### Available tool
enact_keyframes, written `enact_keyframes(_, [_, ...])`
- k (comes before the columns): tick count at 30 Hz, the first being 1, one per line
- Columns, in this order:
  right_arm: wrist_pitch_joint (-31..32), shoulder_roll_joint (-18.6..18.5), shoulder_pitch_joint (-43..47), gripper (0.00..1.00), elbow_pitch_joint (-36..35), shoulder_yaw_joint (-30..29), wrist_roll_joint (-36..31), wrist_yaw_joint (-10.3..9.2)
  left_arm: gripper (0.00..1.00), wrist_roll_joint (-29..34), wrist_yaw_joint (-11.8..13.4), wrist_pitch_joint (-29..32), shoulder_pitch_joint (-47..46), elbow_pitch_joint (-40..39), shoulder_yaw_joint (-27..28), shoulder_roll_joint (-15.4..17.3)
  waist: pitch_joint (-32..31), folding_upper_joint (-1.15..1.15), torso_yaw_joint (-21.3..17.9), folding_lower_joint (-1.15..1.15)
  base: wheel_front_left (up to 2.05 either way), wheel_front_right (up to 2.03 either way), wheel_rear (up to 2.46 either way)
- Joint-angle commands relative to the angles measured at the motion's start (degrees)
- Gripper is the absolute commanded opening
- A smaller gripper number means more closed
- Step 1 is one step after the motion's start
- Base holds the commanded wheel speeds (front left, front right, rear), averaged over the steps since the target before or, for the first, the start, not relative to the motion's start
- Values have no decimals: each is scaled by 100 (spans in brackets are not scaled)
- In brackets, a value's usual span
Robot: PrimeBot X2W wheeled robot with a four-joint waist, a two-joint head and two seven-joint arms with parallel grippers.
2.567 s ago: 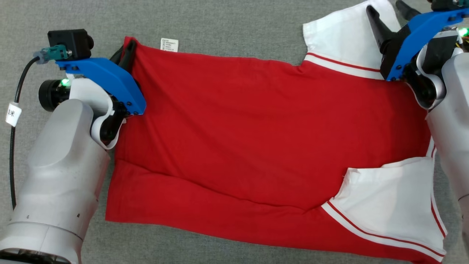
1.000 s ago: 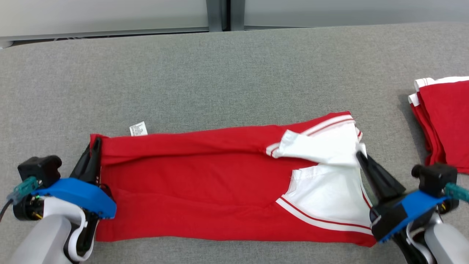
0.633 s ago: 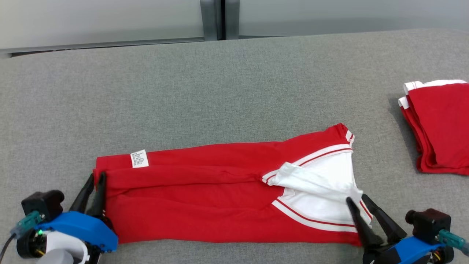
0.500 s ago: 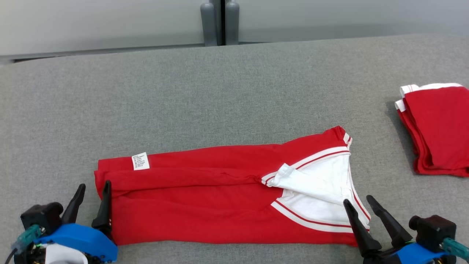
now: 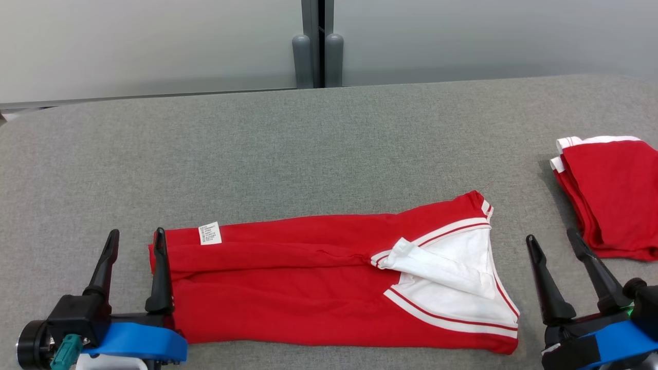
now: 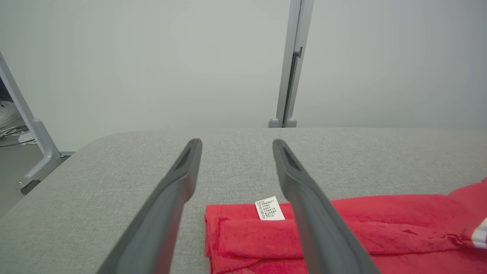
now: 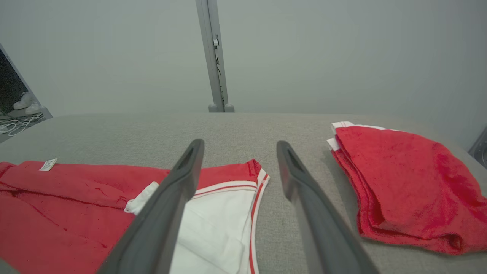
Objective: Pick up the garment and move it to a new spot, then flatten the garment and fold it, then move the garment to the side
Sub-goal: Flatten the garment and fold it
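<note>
The red garment (image 5: 288,288) with white striped sleeves lies folded into a long band across the near part of the grey table (image 5: 308,149). Its white label (image 5: 209,233) sits at the left end, also seen as the label (image 6: 269,210) in the left wrist view. My left gripper (image 5: 136,240) stands open at the garment's left end, its right finger (image 5: 160,272) raised above the cloth edge. My right gripper (image 5: 554,239) is open just right of the white sleeve (image 5: 452,277), holding nothing. The right wrist view shows the garment (image 7: 76,198) behind the open fingers (image 7: 167,213).
A stack of folded red garments (image 5: 611,195) lies at the table's right edge, also visible as the stack (image 7: 399,182) in the right wrist view. A grey wall with a vertical post (image 5: 317,46) stands behind the table. Bare grey surface stretches beyond the garment.
Both grippers folded the spread garment toward me into a band, then let go and opened. The arms have drawn back and apart; the camera has tilted up.
</note>
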Motion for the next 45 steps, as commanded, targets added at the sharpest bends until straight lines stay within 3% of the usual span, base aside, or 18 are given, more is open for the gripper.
enact_keyframes(1, [21,-2,-100,100,-27,-52,-57,0,100,74,51,-21,54,-99,12,-14,-20,1,12,0,0,0,0])
enact_keyframes(19, [247,-63,-204,100,169,-199,-158,0,100,218,152,24,68,-265,-107,39,36,1,145,0,0,0,0])
enact_keyframes(26, [273,-318,-378,100,1312,79,27,0,100,291,47,20,-189,-110,-156,-12,246,1,264,0,0,0,0])
enact_keyframes(33, [57,-351,-953,100,2724,565,322,0,100,341,-72,-3,-437,-6,-168,-134,509,1,356,0,0,0,0])
enact_keyframes(39, [200,-363,-1259,100,3515,1097,652,1,100,376,-162,-17,-533,130,-145,-230,597,1,406,0,0,0,0])
enact_keyframes(40, [240,-362,-1271,39,3575,1181,713,5,100,382,-174,-17,-538,145,-135,-238,598,1,412,0,0,0,0])
enact_keyframes(41, [254,-370,-1273,0,3601,1237,770,8,100,396,-178,-19,-540,159,-127,-250,596,1,420,0,0,0,0])
enact_keyframes(45, [192,-497,-1196,0,3445,1329,933,2,100,423,-199,-23,-498,194,-86,-288,558,1,421,0,0,0,0])
